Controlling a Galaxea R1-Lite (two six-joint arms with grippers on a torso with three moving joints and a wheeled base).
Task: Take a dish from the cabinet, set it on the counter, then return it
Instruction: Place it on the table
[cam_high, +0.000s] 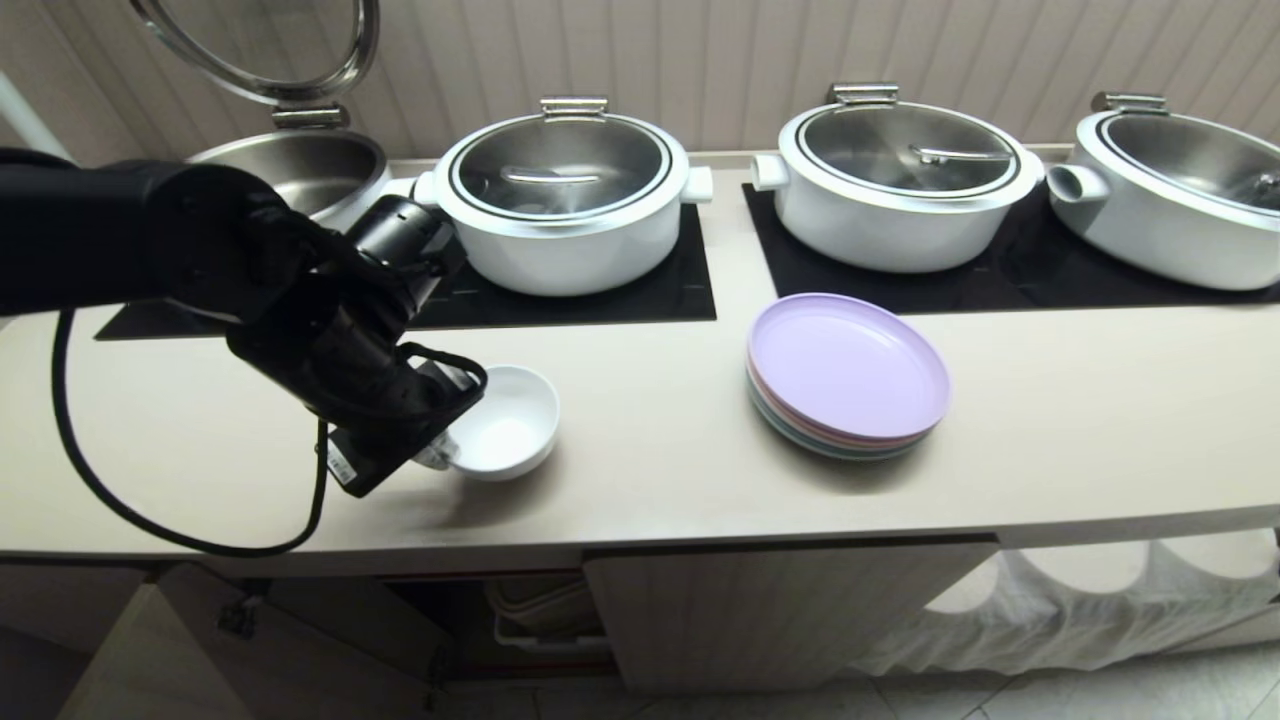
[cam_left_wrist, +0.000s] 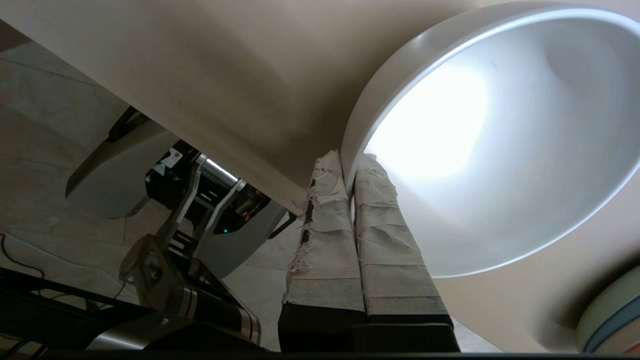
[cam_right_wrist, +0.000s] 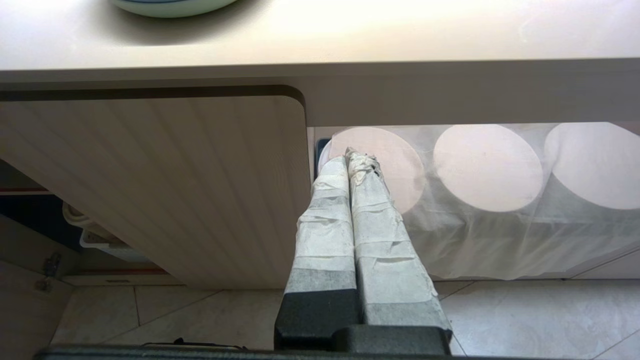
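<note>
From the head view, the left gripper (cam_high: 445, 455) reaches over the counter (cam_high: 650, 440) and pinches the near-left rim of the dish (cam_high: 510, 420), which sits low over the cream top, left of the stacked pastel plates (cam_high: 848, 375); whether its foot rests on the surface cannot be told. Below, the cabinet (cam_high: 780, 610) stands open on its left side.

In the left wrist view, the taped fingers (cam_left_wrist: 325, 235) close on the dish (cam_left_wrist: 500, 140) wall, one inside, one outside.

The right wrist view shows the right gripper (cam_right_wrist: 348, 156) shut on nothing, parked low before the fluted cabinet door (cam_right_wrist: 175, 185).

The step looks like setting down or re-lifting; next calls for releasing the dish on the counter
</note>
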